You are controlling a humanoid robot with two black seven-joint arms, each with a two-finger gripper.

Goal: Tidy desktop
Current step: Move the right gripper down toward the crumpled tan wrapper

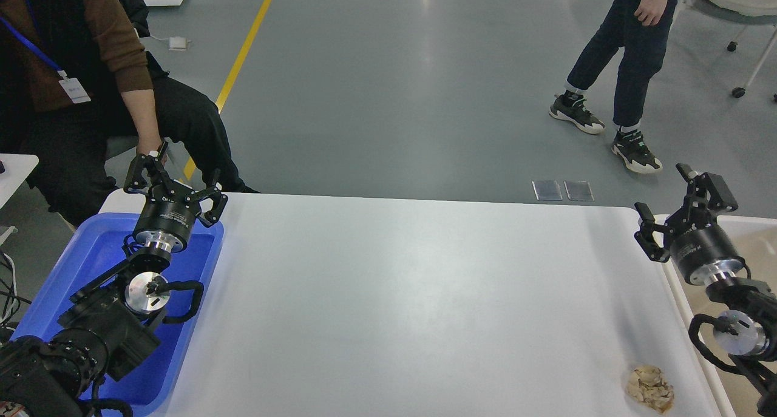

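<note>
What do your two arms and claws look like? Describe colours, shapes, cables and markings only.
Both arms are black and jointed. Each ends in a black cylinder above a shiny silver ring, topped by a black two-fingered claw: left claw, right claw. Black cables loop beside each wrist. Small white lettering marks the cylinders, too small to read.

Your desktop (394, 295) is plain white with no pattern. The tray (91, 247) at its left is bright blue; the bin (753, 223) at its right has a cream-white rim and a beige inside. A crumpled wad (650, 388) is mottled tan and cream. Both grippers, left (173, 180) and right (683, 213), are black with silver collars. Beyond, you see a grey floor (394, 89) with a yellow stripe (240, 59).
</note>
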